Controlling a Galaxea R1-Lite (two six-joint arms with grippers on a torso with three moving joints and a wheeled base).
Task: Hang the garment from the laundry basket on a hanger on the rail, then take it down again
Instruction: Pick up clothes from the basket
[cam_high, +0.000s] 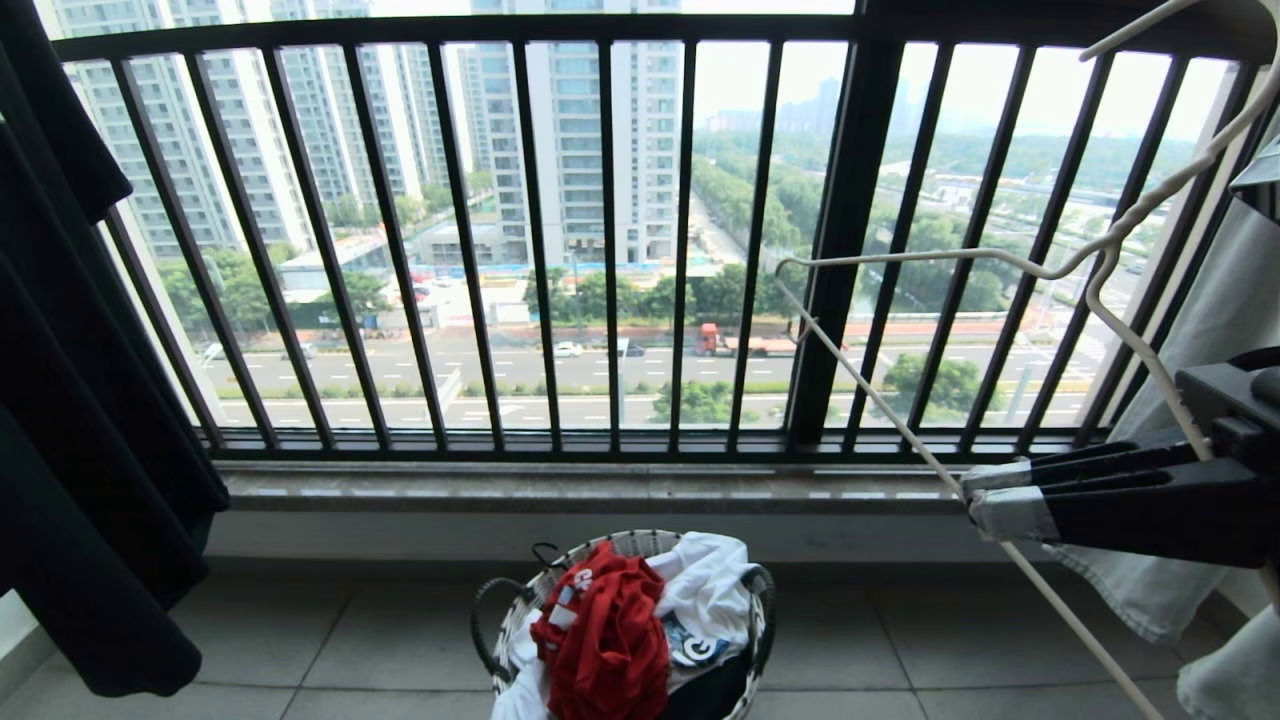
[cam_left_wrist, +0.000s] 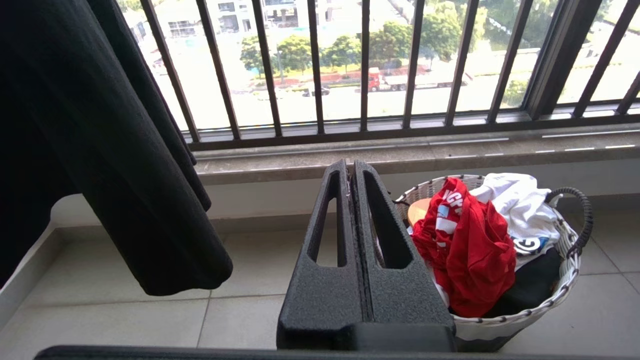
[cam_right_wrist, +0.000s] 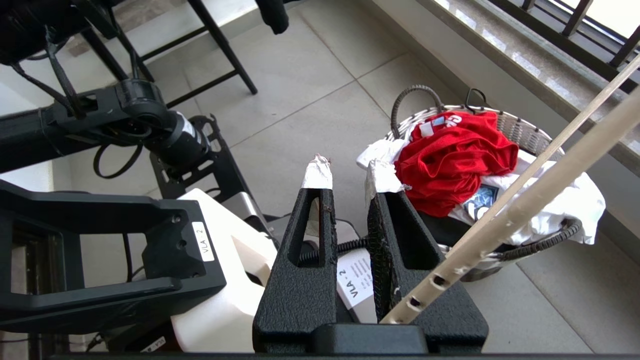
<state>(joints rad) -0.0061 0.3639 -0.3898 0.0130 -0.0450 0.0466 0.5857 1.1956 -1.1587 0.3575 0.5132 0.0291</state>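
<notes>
The red garment (cam_high: 605, 630) lies crumpled on top of the laundry basket (cam_high: 610, 546) on the tiled floor below the window. My right gripper (cam_high: 985, 497) hangs at the right, above and to the right of the basket. It grips the white hanger (cam_high: 900, 262) deep between its jaws, and the taped tips stand slightly apart. In the right wrist view the hanger (cam_right_wrist: 525, 200) crosses over the basket (cam_right_wrist: 525, 130) and garment (cam_right_wrist: 455, 160). My left gripper (cam_left_wrist: 351, 167) is shut and empty, just left of the basket (cam_left_wrist: 565, 280) and garment (cam_left_wrist: 475, 255). The rail is out of view.
A black garment (cam_high: 80, 450) hangs at the left, close beside my left arm (cam_left_wrist: 100, 150). A pale grey garment (cam_high: 1220, 300) hangs at the far right. The black window railing (cam_high: 600, 250) and stone sill (cam_high: 600, 490) stand behind the basket. White clothing (cam_high: 710, 580) also fills it.
</notes>
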